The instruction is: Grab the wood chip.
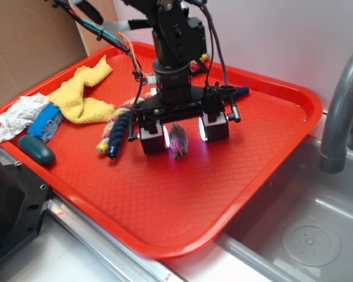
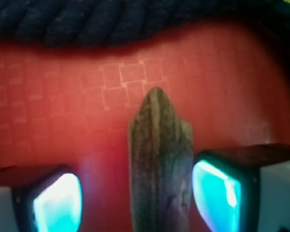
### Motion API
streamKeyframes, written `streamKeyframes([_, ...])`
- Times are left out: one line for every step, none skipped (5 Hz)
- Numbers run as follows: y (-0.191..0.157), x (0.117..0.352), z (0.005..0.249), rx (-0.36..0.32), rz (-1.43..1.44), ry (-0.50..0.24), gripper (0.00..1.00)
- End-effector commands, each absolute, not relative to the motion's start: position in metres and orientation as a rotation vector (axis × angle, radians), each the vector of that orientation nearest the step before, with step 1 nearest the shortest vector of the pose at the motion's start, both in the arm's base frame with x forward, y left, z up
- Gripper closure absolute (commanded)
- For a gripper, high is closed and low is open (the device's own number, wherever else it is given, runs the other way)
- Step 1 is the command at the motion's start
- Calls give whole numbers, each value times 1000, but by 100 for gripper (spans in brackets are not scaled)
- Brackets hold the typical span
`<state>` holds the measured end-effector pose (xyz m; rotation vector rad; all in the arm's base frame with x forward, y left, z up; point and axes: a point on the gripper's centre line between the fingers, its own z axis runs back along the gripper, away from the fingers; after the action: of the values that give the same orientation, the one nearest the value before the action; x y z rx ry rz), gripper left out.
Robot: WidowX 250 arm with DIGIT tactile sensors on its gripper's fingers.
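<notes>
Lying on the red tray (image 1: 235,170), the wood chip (image 1: 178,141) sits right between the two fingers (image 1: 153,138) of the gripper (image 1: 185,136). It is brown and rough, with a pointy end. No writing or labels can be read on anything.

The gripper is wide open. From the wrist view, the chip (image 2: 160,164) has a gap on the left side, and on the right the glowing pad is just beside it. I cannot tell if that pad touches it. The gripper holds nothing.

A dark blue rope (image 1: 119,134) lies just to the left of the gripper, and it runs along the top of the wrist view too. Farther left are a yellow cloth (image 1: 82,94), a blue cloth (image 1: 44,121), a white rag (image 1: 16,116) and a dark teal oval (image 1: 37,150). A sink (image 1: 309,235) and a grey tap (image 1: 340,111) are off to the right of the tray.
</notes>
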<state>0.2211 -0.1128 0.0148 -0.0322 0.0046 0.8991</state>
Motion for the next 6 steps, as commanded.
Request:
streamKeyframes([-112, 218, 34, -38, 797, -20, 100])
streamKeyframes([-106, 229, 59, -125, 597, -107, 100])
streamKeyframes([-109, 236, 61, -128, 511, -105, 100])
streamKeyframes([-116, 251, 103, -137, 261, -94, 100])
streamKeyframes([-112, 247, 154, -37, 5, -217, 100])
streamKeyframes([-85, 222, 204, -20, -97, -203, 100])
